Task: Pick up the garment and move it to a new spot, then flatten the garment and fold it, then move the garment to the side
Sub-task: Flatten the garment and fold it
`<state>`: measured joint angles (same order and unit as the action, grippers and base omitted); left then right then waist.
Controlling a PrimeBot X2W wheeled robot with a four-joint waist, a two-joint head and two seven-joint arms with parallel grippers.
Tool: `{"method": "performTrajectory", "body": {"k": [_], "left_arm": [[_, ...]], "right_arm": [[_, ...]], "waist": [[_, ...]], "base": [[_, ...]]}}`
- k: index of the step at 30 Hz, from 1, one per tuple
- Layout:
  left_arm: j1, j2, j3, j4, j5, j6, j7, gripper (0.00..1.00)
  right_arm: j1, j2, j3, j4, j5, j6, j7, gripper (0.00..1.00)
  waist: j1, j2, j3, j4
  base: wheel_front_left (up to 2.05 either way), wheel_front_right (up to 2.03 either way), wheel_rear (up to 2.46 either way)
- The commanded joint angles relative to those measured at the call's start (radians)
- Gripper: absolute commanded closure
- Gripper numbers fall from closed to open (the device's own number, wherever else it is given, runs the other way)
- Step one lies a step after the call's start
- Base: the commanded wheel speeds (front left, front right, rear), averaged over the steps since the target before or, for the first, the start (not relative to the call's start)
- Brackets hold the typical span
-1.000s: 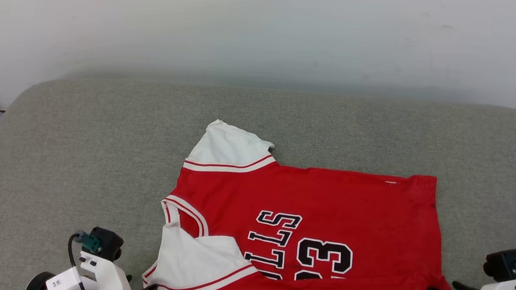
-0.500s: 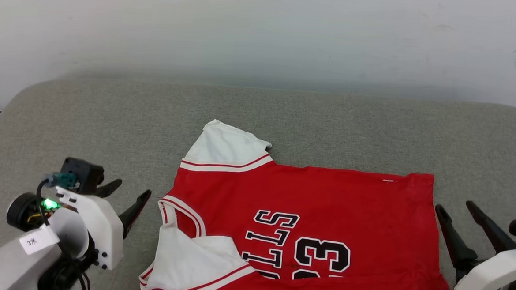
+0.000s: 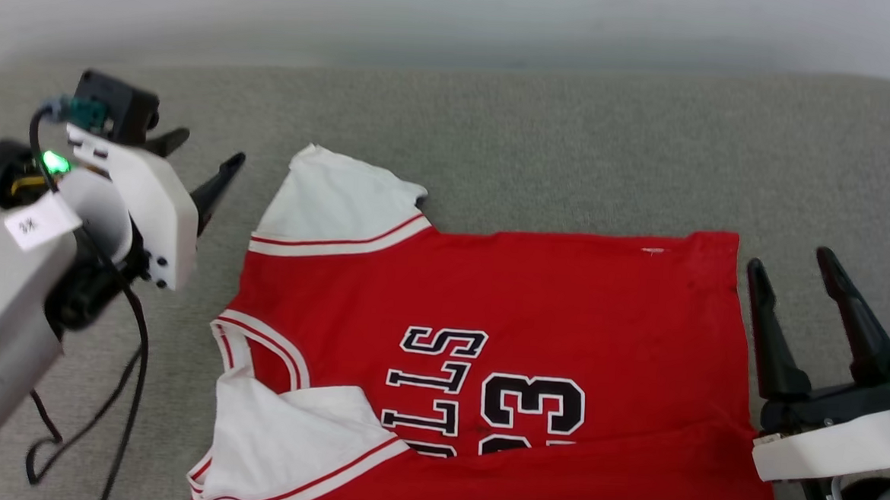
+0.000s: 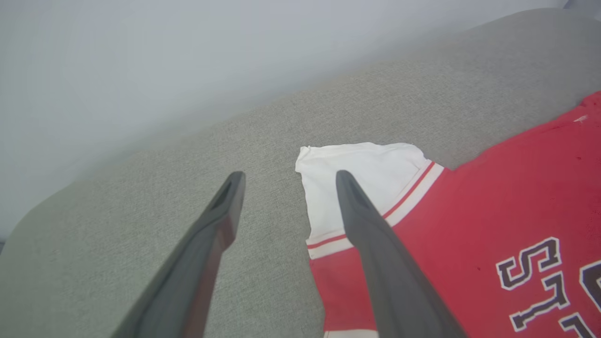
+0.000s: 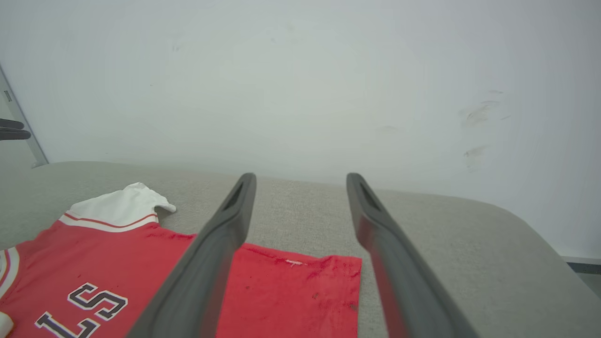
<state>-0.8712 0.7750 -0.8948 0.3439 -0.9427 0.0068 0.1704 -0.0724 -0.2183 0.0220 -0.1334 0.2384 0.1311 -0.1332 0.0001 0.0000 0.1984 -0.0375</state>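
The garment (image 3: 533, 308), a red jersey with white sleeves and black-and-white lettering, lies spread flat on the grey cushion (image 3: 535, 133), neck to the left and hem to the right. Its near sleeve is folded over the chest. My left gripper (image 3: 200, 149) hovers open just left of the far white sleeve (image 3: 333, 198), nothing between its fingers. My right gripper (image 3: 791, 260) stands open just right of the hem's far corner, also empty. The left wrist view shows the garment (image 4: 493, 211) with the gripper (image 4: 286, 176) over the sleeve edge. In the right wrist view the garment (image 5: 291, 291) lies below the gripper (image 5: 300, 178).
A pale wall (image 3: 457, 14) rises behind the cushion. A black cable (image 3: 122, 385) hangs from my left arm over the cushion's near left part. Bare grey cushion stretches beyond the garment and to both sides.
Both grippers rose from the near edge and moved forward beside the garment, the right one opening fully. The head camera tilted down, so the whole scene shifted up and left.
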Motion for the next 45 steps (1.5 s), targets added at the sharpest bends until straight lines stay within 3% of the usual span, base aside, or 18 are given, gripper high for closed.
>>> {"method": "performTrajectory", "body": {"k": [1,6,10,16,25,31,32,33,38,45], "left_arm": [[-0.019,0.000,0.000,0.007,0.010,-0.006,0.006,0.00],[-0.147,-0.026,-0.003,0.093,-0.010,-0.060,0.127,0.00],[-0.238,-0.042,-0.012,0.152,-0.067,-0.085,0.305,0.00],[-0.349,-0.073,-0.018,0.200,-0.132,-0.078,0.531,0.00],[-0.451,-0.098,-0.070,0.275,-0.066,-0.078,0.623,0.00],[-0.404,-0.104,-0.121,0.318,-0.068,-0.098,0.689,0.00],[-0.396,-0.104,-0.121,0.321,-0.071,-0.100,0.689,0.74],[-0.389,-0.103,-0.128,0.323,-0.067,-0.104,0.689,1.00],[-0.391,-0.096,-0.128,0.319,-0.053,-0.111,0.641,1.00],[-0.415,-0.122,-0.131,0.277,0.005,-0.118,0.491,1.00]], "right_arm": [[-0.015,0.005,0.005,-0.009,-0.007,-0.001,-0.003,0.00],[-0.047,0.018,0.025,-0.066,-0.030,-0.001,-0.002,0.00],[-0.074,0.015,0.038,-0.094,-0.045,-0.001,-0.005,0.00],[-0.110,0.017,0.058,-0.108,-0.051,-0.001,-0.008,0.00],[-0.162,0.021,0.088,-0.094,-0.044,-0.001,-0.026,0.00],[-0.177,0.021,0.090,-0.083,-0.036,-0.001,-0.030,0.00],[-0.178,0.019,0.088,-0.082,-0.035,-0.001,-0.029,0.00],[-0.177,0.017,0.086,-0.081,-0.033,-0.001,-0.028,0.00],[-0.190,0.007,0.068,-0.079,-0.023,-0.001,-0.020,0.00],[-0.237,-0.067,-0.002,-0.099,-0.003,-0.001,0.046,0.00]], "waist": [[-0.0001,0.0000,0.057,-0.034],[-0.0001,0.0000,0.143,-0.066],[-0.0001,0.0000,0.203,-0.084],[-0.0001,0.0000,0.278,-0.101],[-0.0001,0.0000,0.358,-0.129],[-0.0001,0.0000,0.365,-0.138],[-0.0001,0.0000,0.364,-0.139],[-0.0001,0.0000,0.361,-0.138],[-0.0001,0.0000,0.337,-0.127],[-0.0001,0.0000,0.258,-0.080]], "base": [[0.00,0.00,0.00],[0.00,0.00,0.00],[0.00,0.00,0.00],[0.00,0.00,0.00],[0.00,0.00,0.00],[0.00,0.00,0.00],[0.00,0.00,0.00],[0.00,0.00,0.00],[0.00,0.00,0.00],[0.00,0.00,0.00]]}}
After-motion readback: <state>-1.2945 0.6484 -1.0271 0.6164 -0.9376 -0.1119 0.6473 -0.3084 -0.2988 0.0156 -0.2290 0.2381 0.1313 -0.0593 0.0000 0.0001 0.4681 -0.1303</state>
